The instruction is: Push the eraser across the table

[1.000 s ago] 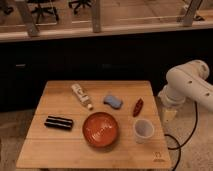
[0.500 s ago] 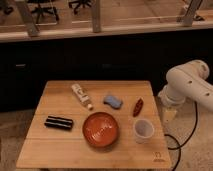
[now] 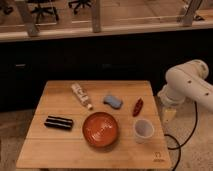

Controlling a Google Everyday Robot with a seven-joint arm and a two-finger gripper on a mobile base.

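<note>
The eraser, a flat black block with thin pale stripes, lies near the left side of the light wooden table. My white arm stands off the table's right edge. Its gripper hangs pointing down beside that edge, far from the eraser, open and holding nothing.
An orange-red bowl sits just right of the eraser, with a white cup beyond it. A white tube, a blue pad and a small red object lie further back. A black cable hangs by the table's right edge.
</note>
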